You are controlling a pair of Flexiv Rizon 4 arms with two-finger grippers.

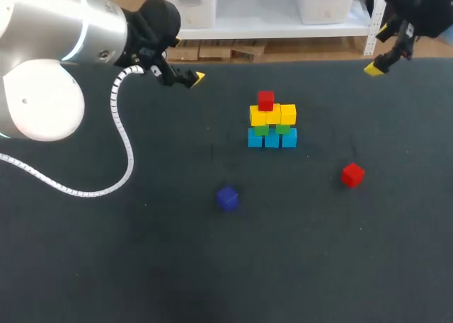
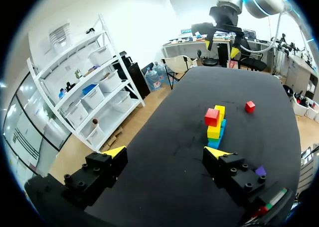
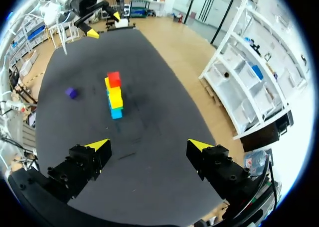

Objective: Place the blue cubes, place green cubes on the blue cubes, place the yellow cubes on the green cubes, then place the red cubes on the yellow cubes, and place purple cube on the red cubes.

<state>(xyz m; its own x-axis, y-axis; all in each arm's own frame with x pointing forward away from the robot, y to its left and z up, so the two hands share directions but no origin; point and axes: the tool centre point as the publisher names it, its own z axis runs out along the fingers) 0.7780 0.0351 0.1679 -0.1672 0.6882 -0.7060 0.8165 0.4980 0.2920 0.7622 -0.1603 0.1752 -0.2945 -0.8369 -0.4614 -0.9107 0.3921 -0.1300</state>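
The stack (image 1: 272,125) stands mid-bench (image 1: 141,266): blue cubes (image 1: 272,139) as base, green cubes (image 1: 261,129), yellow cubes (image 1: 273,115), and one red cube (image 1: 265,100) on top. The second red cube (image 1: 352,174) lies loose at 4 o'clock from the stack, the purple cube (image 1: 227,197) at 7 o'clock (both unplaced). The left claw (image 2: 167,155) at 10 o'clock and the right claw (image 3: 148,146) at 2 o'clock gape wide and empty, well apart from the stack, probably so as not to disturb it.

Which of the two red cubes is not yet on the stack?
The loose red cube alone on the table, right of the stack in the head view. The other red cube sits on the yellow cubes.
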